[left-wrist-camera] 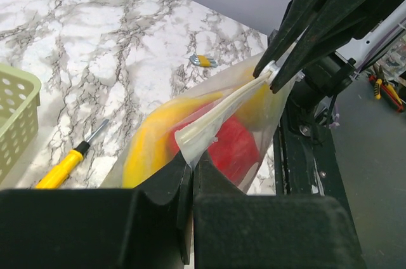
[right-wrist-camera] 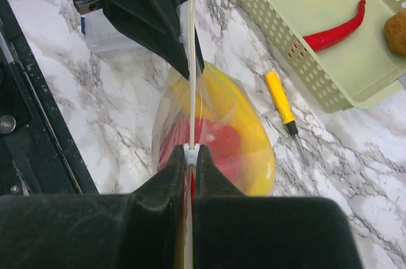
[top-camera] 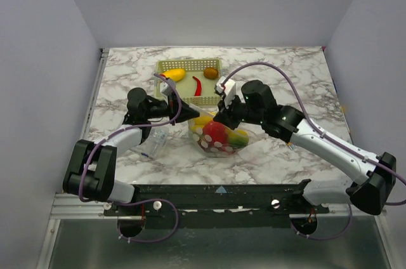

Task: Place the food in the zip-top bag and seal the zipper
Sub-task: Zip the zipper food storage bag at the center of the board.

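The clear zip-top bag (top-camera: pixel 219 139) sits mid-table with a red round fruit (top-camera: pixel 214 131), a yellow fruit (right-wrist-camera: pixel 247 123) and green food inside. My left gripper (top-camera: pixel 184 111) is shut on the left end of the bag's mouth edge; in its wrist view the jaws (left-wrist-camera: pixel 192 161) pinch the folded strip. My right gripper (top-camera: pixel 217 115) is shut on the zipper, its jaws (right-wrist-camera: pixel 191 151) pressed against a small white slider. The zipper strip (right-wrist-camera: pixel 191 78) runs taut between the two grippers, lifted above the table.
The yellow-green basket (top-camera: pixel 190 61) stands behind, holding a yellow fruit (top-camera: pixel 174 74), a red chili (top-camera: pixel 197 85) and a brown round one (top-camera: pixel 210 73). A yellow-and-black screwdriver (right-wrist-camera: pixel 280 98) lies beside the bag. A flat clear packet (top-camera: pixel 157 144) lies at front left.
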